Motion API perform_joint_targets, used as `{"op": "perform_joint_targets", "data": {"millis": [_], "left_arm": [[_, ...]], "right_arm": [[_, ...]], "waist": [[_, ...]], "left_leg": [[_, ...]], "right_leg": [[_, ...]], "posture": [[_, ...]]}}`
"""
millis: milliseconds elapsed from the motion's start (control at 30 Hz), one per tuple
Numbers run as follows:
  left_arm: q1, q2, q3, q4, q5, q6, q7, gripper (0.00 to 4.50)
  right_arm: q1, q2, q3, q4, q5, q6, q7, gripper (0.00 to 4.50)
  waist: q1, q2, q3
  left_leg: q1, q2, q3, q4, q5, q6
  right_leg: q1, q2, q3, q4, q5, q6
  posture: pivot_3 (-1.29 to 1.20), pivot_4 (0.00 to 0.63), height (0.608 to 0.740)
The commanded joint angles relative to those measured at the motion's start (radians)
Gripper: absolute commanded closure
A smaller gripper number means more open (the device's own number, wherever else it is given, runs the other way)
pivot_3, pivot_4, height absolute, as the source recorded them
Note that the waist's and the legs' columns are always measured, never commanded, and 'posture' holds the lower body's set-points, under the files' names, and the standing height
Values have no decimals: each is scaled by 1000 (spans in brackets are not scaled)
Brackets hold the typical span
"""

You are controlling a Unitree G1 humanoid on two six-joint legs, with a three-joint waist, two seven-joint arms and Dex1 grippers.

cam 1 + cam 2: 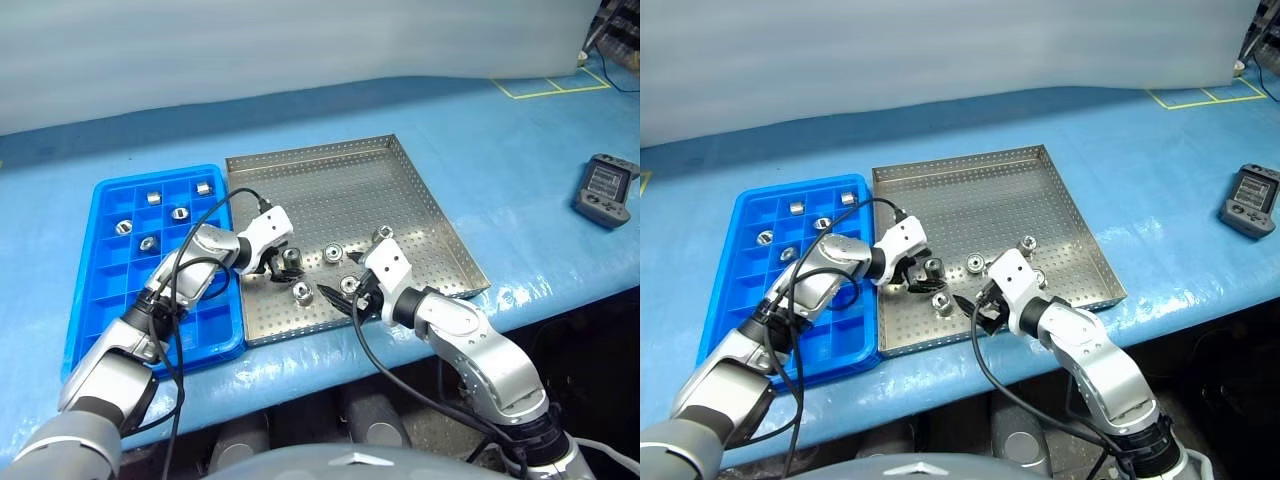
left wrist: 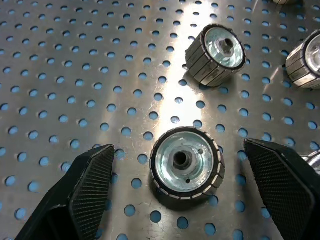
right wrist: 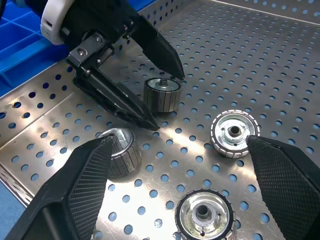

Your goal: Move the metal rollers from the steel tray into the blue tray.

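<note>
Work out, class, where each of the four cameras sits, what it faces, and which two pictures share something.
Left eye, right eye: on the head, looking down at the steel tray, the blue tray and both arms.
Left wrist: between open jaws, facing a roller.
Right wrist: between open jaws, facing the left gripper.
Shared: that roller appears in both wrist views.

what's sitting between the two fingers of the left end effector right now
One metal roller stands on end on the steel tray, between the open left end effector's fingers and touching neither. The left wrist view shows it.
</note>
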Motion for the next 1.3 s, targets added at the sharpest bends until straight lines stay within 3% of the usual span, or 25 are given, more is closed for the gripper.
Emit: {"op": "perform_joint_targets", "data": {"millis": [33, 200, 267, 533, 767, 933, 1300], "left_arm": [[-16, 6, -8, 2, 30, -7, -28, 559], [7, 3, 35, -45, 18, 3, -31, 2227], [18, -8, 82, -71, -3, 7, -7, 2683], [186, -142, 453, -321, -144, 27, 278, 2682], [342, -289, 711, -552, -120, -91, 618, 2682], [441, -303, 767, -640, -11, -105, 803, 2682], [642, -348, 793, -722, 87, 0, 969, 2682]], "right_arm": [[-5, 5, -9, -38, -2, -26, -1, 0], [-15, 5, -7, -30, -4, -30, 6, 0], [-20, 5, -5, -28, -3, -30, 9, 0], [-34, 13, 12, -26, -1, -28, 19, 0], [-58, 22, 41, -7, 2, -24, 46, 0], [-80, 30, 64, 11, 1, -25, 66, 0], [-99, 37, 86, 28, -4, -30, 90, 0]], "waist": [[-1, 0, 0], [-3, 0, 0], [-3, 0, 0], [4, 0, 0], [22, 0, 0], [44, 0, 0], [70, -1, 0]], "left_leg": [[0, 0, 0, 0, 0, 0], [0, 0, 0, 0, 0, 0], [0, 0, 0, 0, 0, 0], [0, 0, 0, 1, 0, 0], [1, 0, 0, 1, 0, 0], [1, 0, 0, 2, 0, 0], [1, -1, 0, 2, 0, 0]], "right_leg": [[0, 0, 0, 0, 0, 0], [0, 0, 0, 0, 0, 0], [0, 0, 0, 0, 0, 0], [0, 0, 1, 0, 1, 1], [1, 0, 1, 1, 1, 2], [2, 0, 1, 1, 2, 2], [2, 0, 1, 0, 1, 1]], "posture": [[-193, 150, 740], [-183, 150, 740], [-180, 150, 740], [-153, 150, 740], [-102, 150, 740], [-65, 150, 740], [-52, 150, 740]]}}
